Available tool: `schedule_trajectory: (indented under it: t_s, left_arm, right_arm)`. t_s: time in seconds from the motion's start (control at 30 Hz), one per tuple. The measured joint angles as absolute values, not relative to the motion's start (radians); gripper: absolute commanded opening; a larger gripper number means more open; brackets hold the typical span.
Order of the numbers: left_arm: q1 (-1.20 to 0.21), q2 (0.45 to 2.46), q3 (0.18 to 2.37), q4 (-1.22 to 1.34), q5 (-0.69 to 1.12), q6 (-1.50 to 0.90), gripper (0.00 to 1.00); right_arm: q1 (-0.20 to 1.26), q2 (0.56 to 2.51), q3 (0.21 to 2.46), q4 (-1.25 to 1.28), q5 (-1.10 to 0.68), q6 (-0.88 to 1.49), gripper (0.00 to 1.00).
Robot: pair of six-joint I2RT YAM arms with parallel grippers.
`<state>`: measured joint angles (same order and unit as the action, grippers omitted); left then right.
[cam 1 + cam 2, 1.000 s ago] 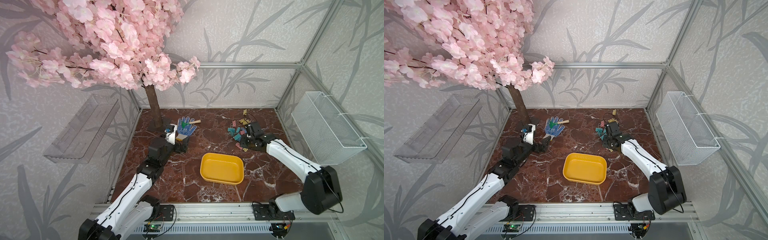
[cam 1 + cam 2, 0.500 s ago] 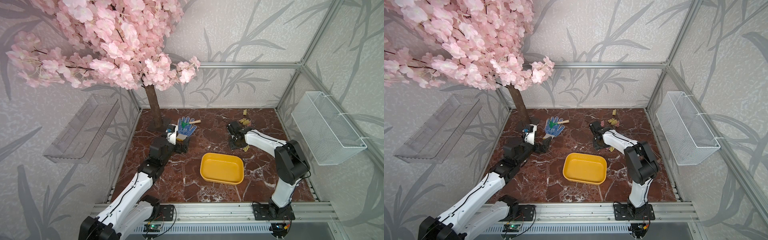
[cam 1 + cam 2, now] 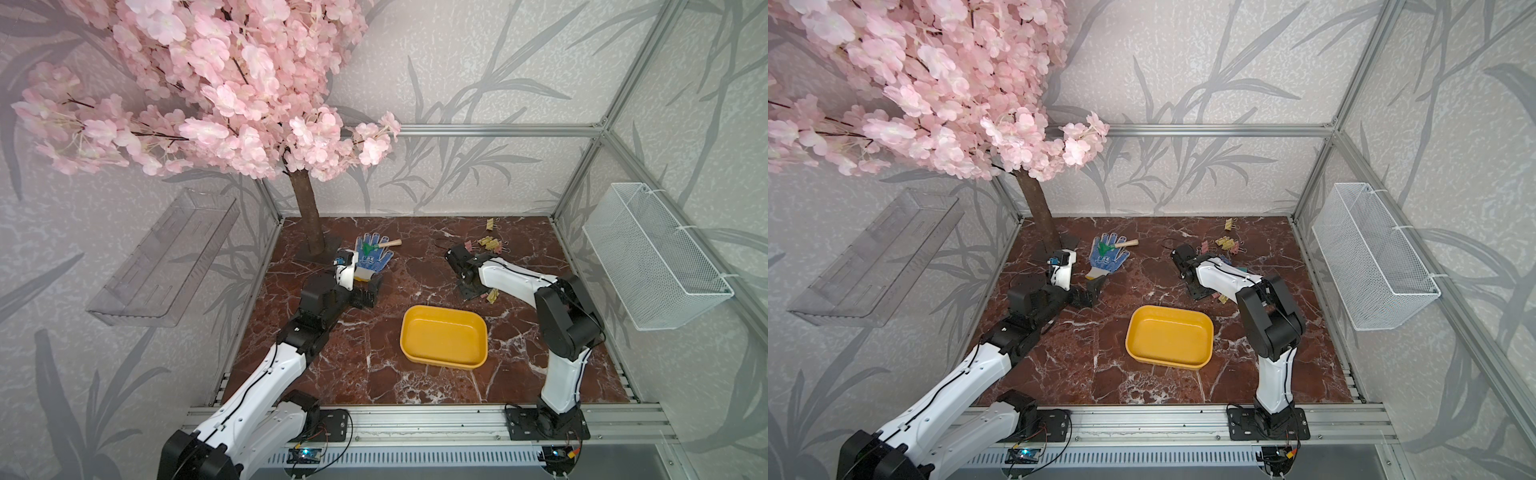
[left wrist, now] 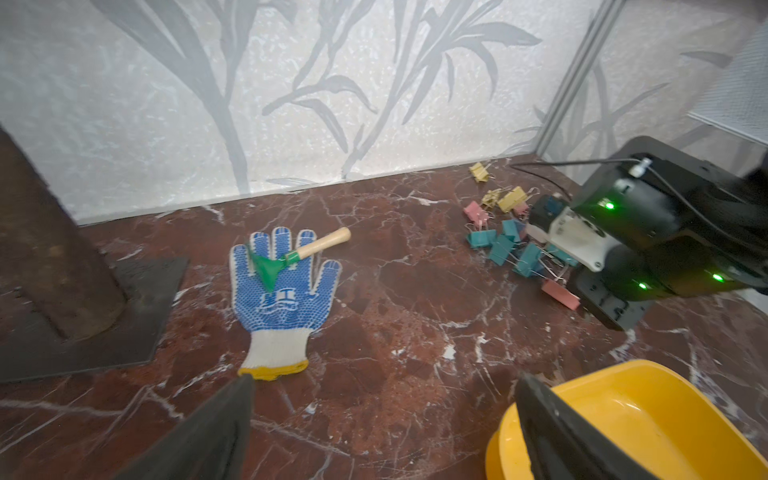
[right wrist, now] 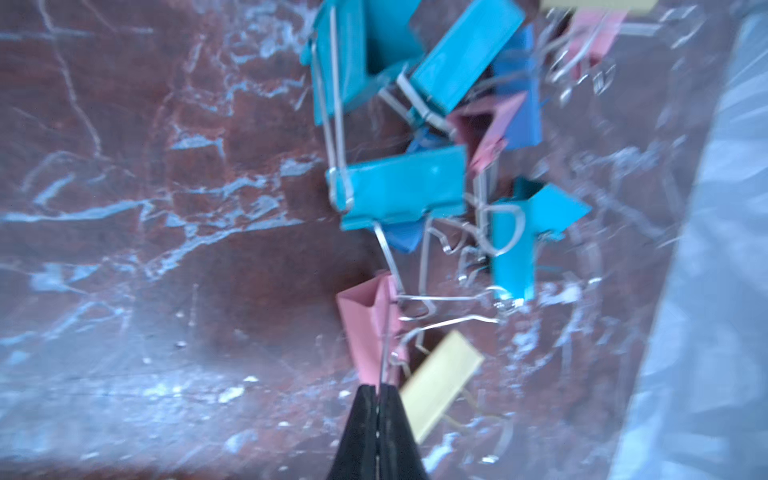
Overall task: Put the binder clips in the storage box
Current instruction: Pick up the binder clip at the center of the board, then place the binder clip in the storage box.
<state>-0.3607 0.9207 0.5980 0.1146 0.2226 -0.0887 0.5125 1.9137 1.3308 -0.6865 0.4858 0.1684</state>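
The binder clips (image 4: 505, 245) lie in a loose pastel pile on the marble floor at the back right, with yellow ones (image 3: 488, 243) behind it. My right gripper (image 5: 378, 388) is down at the pile's near edge, in both top views (image 3: 471, 291) (image 3: 1200, 293). Its jaws are shut on the thin wire handle of a pink binder clip (image 5: 365, 324), and a yellow clip (image 5: 440, 378) lies beside it. The yellow storage box (image 3: 444, 337) (image 3: 1169, 336) sits empty in front of the pile. My left gripper (image 4: 382, 378) (image 3: 368, 291) is open with nothing in it, near the glove's cuff.
A blue dotted glove (image 3: 372, 253) with a small green rake on it lies near the tree trunk (image 3: 309, 220). A white wire basket (image 3: 652, 257) hangs on the right wall. A clear shelf (image 3: 166, 257) hangs on the left wall.
My right arm folded inward and turned and lowered its gripper onto the pile, then the jaws closed on the pink clip's wire handle. The left arm has stayed still.
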Motion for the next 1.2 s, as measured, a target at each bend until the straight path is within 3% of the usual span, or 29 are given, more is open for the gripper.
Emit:
schedule_trajectory:
  t_s: [0.37,0.7,0.9,1.03,1.2]
  left_arm:
    - [-0.420,0.921,0.588,0.175,0.468,-0.048,1.00]
    - [-0.431,0.882,0.583,0.168,0.362,-0.024,1.00]
    - [-0.431,0.867,0.583,0.158,0.288,-0.018,1.00]
    - [-0.431,0.867,0.583,0.157,0.283,-0.018,1.00]
    - [-0.431,0.867,0.583,0.157,0.278,-0.018,1.00]
  right_arm:
    - [0.514,1.785,1.314,-0.672,0.350,0.217,0.00]
    - [0.527,1.164,1.004,-0.511,-0.006,0.577,0.00]
    - [0.772,0.846,0.725,-0.499,-0.036,0.993,0.00]
    - [0.957,0.869,0.665,-0.495,0.019,1.211,0.00]
    - [0.996,1.141,0.757,-0.506,0.093,1.353,0.00]
